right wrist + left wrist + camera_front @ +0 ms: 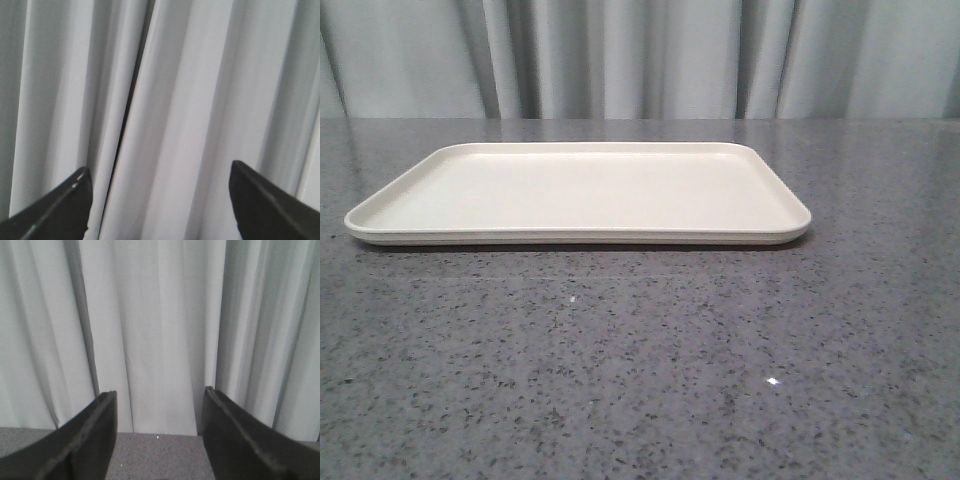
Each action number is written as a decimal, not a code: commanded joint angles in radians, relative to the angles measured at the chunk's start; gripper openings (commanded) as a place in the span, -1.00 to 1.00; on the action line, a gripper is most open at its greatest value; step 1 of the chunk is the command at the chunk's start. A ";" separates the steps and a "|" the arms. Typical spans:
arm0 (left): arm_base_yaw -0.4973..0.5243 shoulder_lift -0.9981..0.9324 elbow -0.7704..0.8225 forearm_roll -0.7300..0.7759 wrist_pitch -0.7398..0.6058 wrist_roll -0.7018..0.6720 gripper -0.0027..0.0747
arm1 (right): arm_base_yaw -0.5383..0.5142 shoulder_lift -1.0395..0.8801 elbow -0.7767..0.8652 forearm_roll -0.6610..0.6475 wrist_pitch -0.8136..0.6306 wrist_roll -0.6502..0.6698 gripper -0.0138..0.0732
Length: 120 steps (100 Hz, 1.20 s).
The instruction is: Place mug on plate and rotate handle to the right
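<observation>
From my station I count one speckled grey stone-look tabletop [640, 380], which fills the lower part of the front view and runs out of frame on three sides; a narrow strip of it also shows in the left wrist view, between the fingers. Behind it hangs one pale grey pleated curtain [640, 55], cut off at the top, and both wrist cameras look almost wholly at its folds. On the table lies one large flat cream-white rectangular plate with rounded corners and a low raised rim [570, 237], set in the middle distance with its long side across my view; I see it whole, nothing on it, and it casts a thin dark shadow along its near edge. I see no mug in any of the three views, so I cannot say where it is. I count two grippers, neither visible from the front camera. The left gripper [159, 440] shows two dark flat fingers [87, 445] standing well apart with only curtain and table strip between them. The right gripper [160, 210] is spread wider still, its two dark fingers [55, 210] cut off at the frame's corners and nothing but curtain between them.
</observation>
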 commanded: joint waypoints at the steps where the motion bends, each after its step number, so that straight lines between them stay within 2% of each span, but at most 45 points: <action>1: 0.002 0.044 -0.071 0.006 0.018 0.026 0.05 | 0.001 0.037 -0.065 -0.017 -0.010 -0.005 0.62; 14: 0.002 0.088 -0.102 0.039 0.157 0.029 0.05 | 0.001 0.075 -0.097 -0.017 0.081 -0.005 0.62; 39: 0.002 0.160 -0.100 0.184 0.420 0.040 0.05 | 0.001 0.085 -0.097 -0.017 0.085 -0.005 0.62; 61: 0.002 0.169 -0.052 0.164 0.420 0.050 0.05 | 0.001 0.087 -0.094 -0.017 0.102 -0.005 0.62; 98: 0.002 0.169 0.164 0.162 0.420 0.075 0.04 | 0.001 0.114 -0.093 -0.017 0.146 -0.005 0.62; 120: 0.002 0.169 0.233 0.157 0.420 0.075 0.04 | 0.001 0.139 -0.093 -0.017 0.150 -0.005 0.62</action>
